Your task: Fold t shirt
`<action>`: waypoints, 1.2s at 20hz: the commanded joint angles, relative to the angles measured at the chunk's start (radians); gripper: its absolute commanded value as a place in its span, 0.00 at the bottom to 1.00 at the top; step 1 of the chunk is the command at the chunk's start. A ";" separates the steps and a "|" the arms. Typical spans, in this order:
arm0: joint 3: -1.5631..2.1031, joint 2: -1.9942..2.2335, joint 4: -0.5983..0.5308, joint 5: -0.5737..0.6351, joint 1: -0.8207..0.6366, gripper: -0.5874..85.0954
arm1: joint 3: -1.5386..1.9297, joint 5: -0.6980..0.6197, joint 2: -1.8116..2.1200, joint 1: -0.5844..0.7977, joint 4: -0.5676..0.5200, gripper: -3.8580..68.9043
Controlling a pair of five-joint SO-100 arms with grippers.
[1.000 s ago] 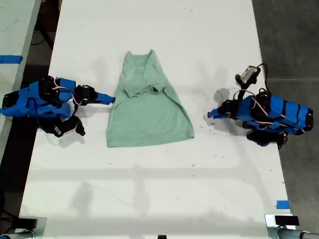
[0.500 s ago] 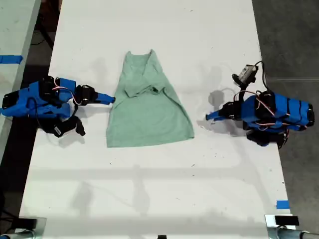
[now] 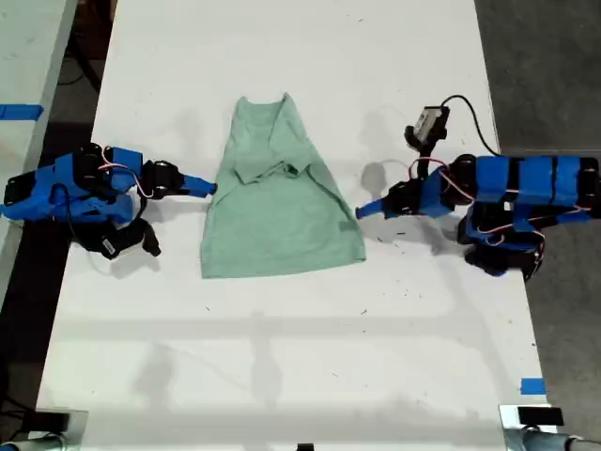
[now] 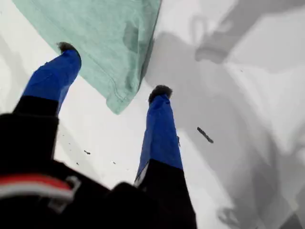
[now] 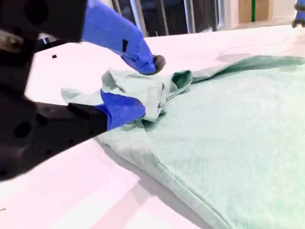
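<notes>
You have the t shirt [image 3: 277, 193] lying flat near the middle of the white table [image 3: 282, 357], narrow neck end toward the far side of the exterior view and wide hem toward the near side, with a bunched fold of cloth partway down from the neck. My first gripper [image 3: 361, 210] is the one on the exterior view's right: its arm reaches in toward the shirt's hem corner on that side, and in the first wrist view [image 4: 112, 71] its two blue fingers are spread wide apart, one finger [image 4: 52, 76] over the edge of the green cloth and the other over bare table just beside the hem corner, which lies between them. Nothing is held in it. My second gripper [image 3: 208, 188] is on the exterior view's left, its tip right at the shirt's side edge near the bunched fold. In the second wrist view [image 5: 140, 86] its jaws stand apart, the lower finger [image 5: 121, 109] low against the crumpled cloth and the upper finger above it, but you cannot tell whether any cloth is actually pinched.
</notes>
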 commanded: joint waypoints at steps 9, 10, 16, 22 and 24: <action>0.038 0.002 0.002 0.008 0.005 0.14 | -0.336 0.028 -0.650 -0.092 -0.258 0.07; 0.038 0.002 0.002 0.008 0.005 0.14 | -0.368 0.015 -0.644 -0.091 -0.222 0.07; 0.038 0.002 0.002 0.009 0.005 0.14 | -0.660 -0.071 -0.545 -0.117 0.003 0.07; 0.038 0.002 0.002 0.009 0.005 0.14 | -1.071 -0.179 -0.804 -0.215 -0.044 0.07; 0.038 0.002 0.002 0.009 0.005 0.14 | -1.233 -0.195 -0.977 -0.233 -0.046 0.07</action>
